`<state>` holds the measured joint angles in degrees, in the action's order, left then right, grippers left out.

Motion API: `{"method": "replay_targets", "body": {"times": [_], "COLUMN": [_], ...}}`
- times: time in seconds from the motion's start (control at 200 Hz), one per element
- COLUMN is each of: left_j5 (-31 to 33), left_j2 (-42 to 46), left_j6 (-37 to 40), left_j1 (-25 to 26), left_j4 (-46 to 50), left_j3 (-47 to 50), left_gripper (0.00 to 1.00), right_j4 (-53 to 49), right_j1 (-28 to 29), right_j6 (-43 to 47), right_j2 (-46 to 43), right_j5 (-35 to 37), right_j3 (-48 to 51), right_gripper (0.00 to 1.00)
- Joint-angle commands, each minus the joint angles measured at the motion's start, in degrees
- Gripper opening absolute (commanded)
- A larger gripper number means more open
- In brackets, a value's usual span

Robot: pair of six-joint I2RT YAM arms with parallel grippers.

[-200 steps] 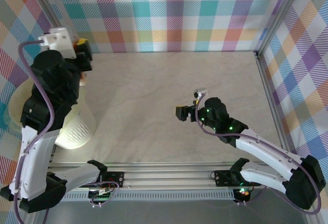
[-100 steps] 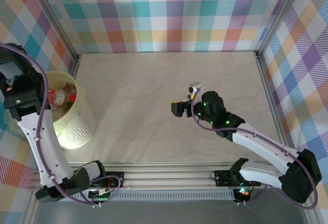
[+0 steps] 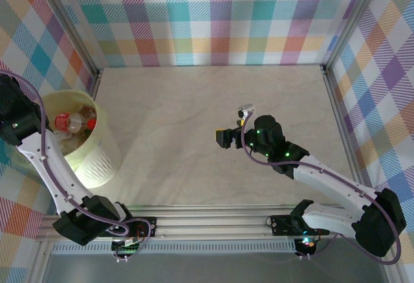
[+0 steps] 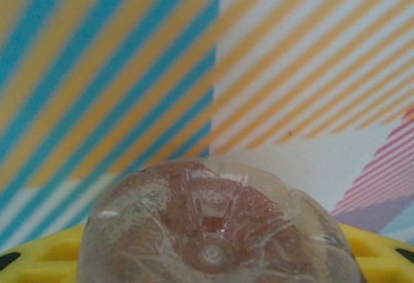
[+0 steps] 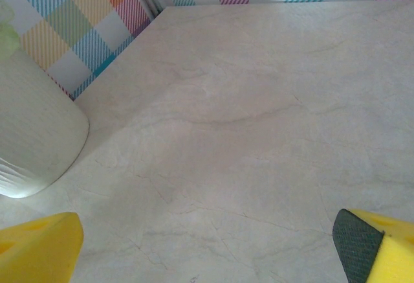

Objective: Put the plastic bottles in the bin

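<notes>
The pale yellow-green bin (image 3: pixel 97 160) stands at the table's left edge, and its side also shows in the right wrist view (image 5: pixel 32 134). Several crushed plastic bottles (image 3: pixel 72 122) lie inside it, one with a red cap. In the left wrist view my left gripper (image 4: pixel 213 271) is shut on a clear plastic bottle (image 4: pixel 213 225) with a brownish tint, its base facing the camera against the striped wall. My left arm (image 3: pixel 22 124) reaches past the bin to the frame's left edge. My right gripper (image 3: pixel 226 138) hovers open over mid-table (image 5: pixel 207 257), with nothing between its yellow fingers (image 5: pixel 39 247).
Checked walls close in the table (image 3: pixel 194 101) at the back and both sides, with metal posts at the corners. A rail with both arm bases runs along the near edge (image 3: pixel 213 221).
My left arm has swung from above the bin out to the far left, uncovering the bottles in the bin. My right gripper has shifted slightly left and away.
</notes>
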<state>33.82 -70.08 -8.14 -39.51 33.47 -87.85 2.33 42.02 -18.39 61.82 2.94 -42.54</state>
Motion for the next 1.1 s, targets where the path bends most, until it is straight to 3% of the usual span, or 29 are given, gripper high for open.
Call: {"method": "replay_targets", "body": {"times": [0.0,0.07,0.215,0.525,0.64,0.775,1.095], "left_j5": [-3.1,-3.0,-5.6,-14.3,-17.8,-17.3,-15.9], "left_j2": [2.4,3.2,3.4,-0.2,-1.2,-2.4,-5.8], "left_j6": [-1.9,-1.8,-2.3,-5.6,-6.2,-8.8,-12.6], "left_j1": [-0.5,-0.5,-0.5,1.4,4.2,4.8,-1.5], "left_j4": [2.1,2.9,5.7,17.0,20.0,22.7,23.8], "left_j3": [2.0,3.0,2.3,-11.0,-14.3,-15.3,-12.1], "left_gripper": [0.58,0.59,0.76,0.95,0.99,1.00,1.00], "right_j4": [1.3,1.3,1.1,1.7,1.4,1.0,-1.3], "right_j1": [0.0,-0.1,-0.1,-0.1,-0.1,-0.1,-0.1], "right_j6": [-0.2,-0.1,0.4,0.5,0.1,-0.3,0.1], "right_j2": [-0.6,-0.6,-0.5,-0.8,-0.4,-0.4,-1.5], "right_j5": [0.1,0.1,0.7,3.0,4.9,7.7,9.1], "right_j3": [-1.0,-1.1,-1.1,-0.4,-0.4,-0.5,-0.2], "right_gripper": [1.00,1.00,1.00,1.00,1.00,1.00,1.00]}}
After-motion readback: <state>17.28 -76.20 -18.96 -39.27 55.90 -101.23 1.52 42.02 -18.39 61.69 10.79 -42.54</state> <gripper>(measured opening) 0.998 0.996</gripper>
